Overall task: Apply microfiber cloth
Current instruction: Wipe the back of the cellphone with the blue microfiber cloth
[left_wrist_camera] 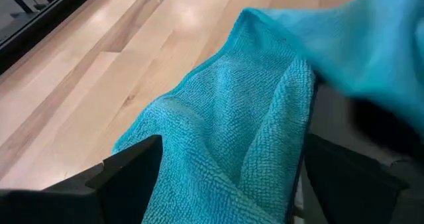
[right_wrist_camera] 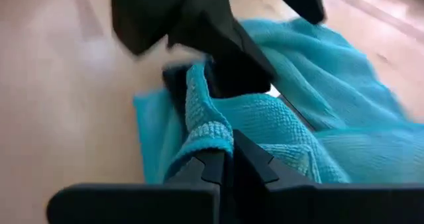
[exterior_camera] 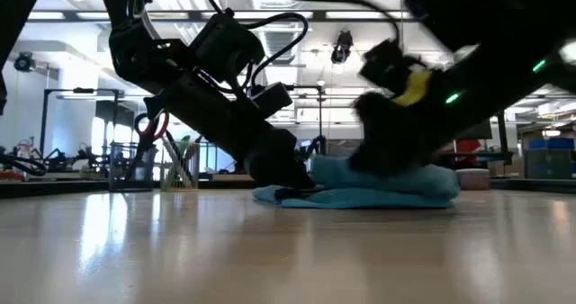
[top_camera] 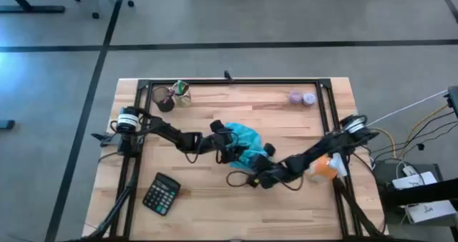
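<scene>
Microfiber cloth (top_camera: 245,138) lies bunched near centre of tabletop (top_camera: 236,206), both arms converged on it. Left end effector (top_camera: 230,143) sits at cloth's left side w/ fingers apart; wrist view shows cloth (left_wrist_camera: 232,138) draped between the two dark fingers (left_wrist_camera: 129,177), not pinched. Right end effector (top_camera: 259,172) is at cloth's front-right edge, fingers together and clamped on a raised fold (right_wrist_camera: 209,134); a dark object shows under the fabric, prob. the item being wiped, cannot tell which. Risks: the two end effectors work nearly touching, so a small path error could cause collision; a pull by right arm alone may drag cloth off the covered item; fold could slip out, since only an edge is pinched. Calculator (top_camera: 162,193) near front-left corner is well apart.
</scene>
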Robot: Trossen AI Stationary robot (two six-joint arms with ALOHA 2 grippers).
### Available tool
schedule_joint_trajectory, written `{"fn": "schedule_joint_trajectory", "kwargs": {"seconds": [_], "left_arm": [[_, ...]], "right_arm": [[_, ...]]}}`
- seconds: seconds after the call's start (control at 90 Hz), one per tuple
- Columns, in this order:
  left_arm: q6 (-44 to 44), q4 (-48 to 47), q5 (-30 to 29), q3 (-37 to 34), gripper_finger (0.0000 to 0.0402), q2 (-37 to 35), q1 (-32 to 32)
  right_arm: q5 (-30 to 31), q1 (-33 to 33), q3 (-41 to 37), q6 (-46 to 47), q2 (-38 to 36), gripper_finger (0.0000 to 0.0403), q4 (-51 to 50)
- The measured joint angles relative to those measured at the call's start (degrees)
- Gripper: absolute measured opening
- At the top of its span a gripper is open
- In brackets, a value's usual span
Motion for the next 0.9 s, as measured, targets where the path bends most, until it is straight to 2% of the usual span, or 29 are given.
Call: {"fn": "schedule_joint_trajectory", "kwargs": {"seconds": [0.144, 0.289, 0.389, 0.5, 0.7, 0.767, 0.833, 0.9], "left_arm": [[-0.7, -0.4, 0.0, 0.0, 0.0348, 0.0, 0.0], [-1.0, -0.3, 0.3, -0.2, 0.0348, -0.1, 0.0], [-1.1, 0.2, 0.4, -1.0, 0.0348, -0.1, 0.0], [-1.6, 0.8, 0.5, -1.9, 0.0348, -0.2, 0.0], [-1.6, 1.0, 0.5, -2.4, 0.0348, -0.2, -0.1], [-1.5, 1.0, 0.4, -2.5, 0.0348, -0.2, -0.1], [-1.6, 1.3, 0.4, -2.6, 0.0348, -0.3, -0.1], [-1.6, 2.4, 0.5, -2.8, 0.0348, -0.3, -0.1]], "right_arm": [[2.7, -1.9, 1.0, -1.1, 7.0, 0.0000, 12.9], [7.1, -2.1, 0.7, 1.8, 8.1, 0.0000, 10.9], [10.1, -2.1, -0.4, 7.6, 6.0, 0.0000, 3.1], [13.4, -1.6, -0.9, 15.2, 2.8, 0.0000, -10.6], [14.0, -0.3, -1.3, 23.9, -3.2, 0.0000, -34.4], [12.1, 0.3, -1.6, 27.0, -5.0, 0.0000, -41.2], [11.3, 1.0, -2.0, 28.4, -7.0, 0.0000, -44.8], [11.9, 1.8, -2.0, 26.8, -8.9, 0.0000, -41.6]]}}
